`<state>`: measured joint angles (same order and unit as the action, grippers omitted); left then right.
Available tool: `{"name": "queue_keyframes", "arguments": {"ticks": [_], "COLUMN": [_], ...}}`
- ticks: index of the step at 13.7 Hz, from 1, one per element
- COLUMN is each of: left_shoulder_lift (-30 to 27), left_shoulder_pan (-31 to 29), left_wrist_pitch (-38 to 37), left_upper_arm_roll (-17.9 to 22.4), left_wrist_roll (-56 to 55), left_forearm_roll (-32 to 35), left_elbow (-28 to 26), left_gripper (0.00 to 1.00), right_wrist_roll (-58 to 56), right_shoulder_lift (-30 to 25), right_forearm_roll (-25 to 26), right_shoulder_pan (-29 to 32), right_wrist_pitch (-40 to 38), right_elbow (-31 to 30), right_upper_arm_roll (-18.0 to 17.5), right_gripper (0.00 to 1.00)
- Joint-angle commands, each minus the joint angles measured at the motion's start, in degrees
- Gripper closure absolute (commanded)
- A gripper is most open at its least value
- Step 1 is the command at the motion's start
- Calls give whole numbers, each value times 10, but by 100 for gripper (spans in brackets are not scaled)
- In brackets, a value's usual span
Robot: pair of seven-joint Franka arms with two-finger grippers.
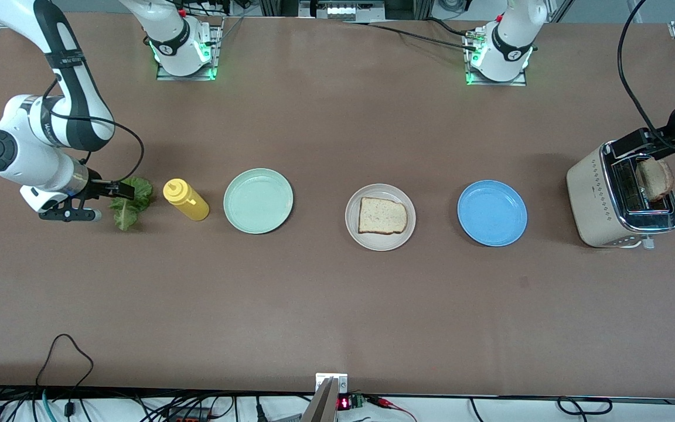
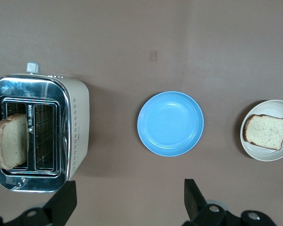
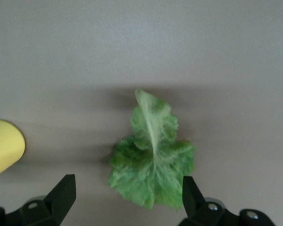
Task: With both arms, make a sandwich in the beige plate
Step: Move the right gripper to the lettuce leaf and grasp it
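Saw the beige plate (image 1: 380, 239) at mid-desk, one bread slice (image 1: 382, 215) lying flat on it, between the mint-green plate (image 1: 258, 201) toward the right arm's end and the blue plate (image 1: 491, 213) toward the left arm's end. Spotted the yellow squeeze bottle (image 1: 185, 200) standing just beside the green plate, and the lettuce leaf (image 1: 131, 203) flat on the desk next to that. Found the right hand (image 3: 127, 200) hovering low over the leaf, fingers (image 3: 61, 195) spread wide to either side of it, gripping nothing. Caught the left hand (image 2: 129, 200) up over the cream toaster (image 1: 592, 202) at the left arm's end of the desk, fingers (image 2: 192, 197) likewise wide apart and empty. Noted a second toasted slice (image 1: 655, 179) standing out of one toaster slot, leaning a little. Left the sandwich at one slice on the beige plate, lettuce and second slice well apart from it.
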<state>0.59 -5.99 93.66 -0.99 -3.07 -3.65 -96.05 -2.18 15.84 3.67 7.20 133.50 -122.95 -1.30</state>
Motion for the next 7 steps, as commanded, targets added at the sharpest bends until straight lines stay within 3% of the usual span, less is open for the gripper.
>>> {"name": "queue_keyframes", "arguments": {"ticks": [1, 3, 7], "left_shoulder_lift": [-2, -2, -2], "left_shoulder_pan": [-4, -3, -3], "left_wrist_pitch": [-1, -1, -1], "left_upper_arm_roll": [0, 0, -1], "left_wrist_roll": [7, 6, 6], "left_forearm_roll": [-15, -15, -15], "left_elbow": [0, 0, 0], "left_gripper": [0, 0, 0], "right_wrist_roll": [15, 27, 19], "right_shoulder_lift": [31, 50, 58], "right_forearm_roll": [15, 42, 49], "right_shoulder_pan": [-1, 0, 4], "right_wrist_pitch": [31, 46, 55], "right_elbow": [-2, 0, 1], "right_upper_arm_roll": [2, 2, 4], "right_gripper": [0, 0, 0]}}
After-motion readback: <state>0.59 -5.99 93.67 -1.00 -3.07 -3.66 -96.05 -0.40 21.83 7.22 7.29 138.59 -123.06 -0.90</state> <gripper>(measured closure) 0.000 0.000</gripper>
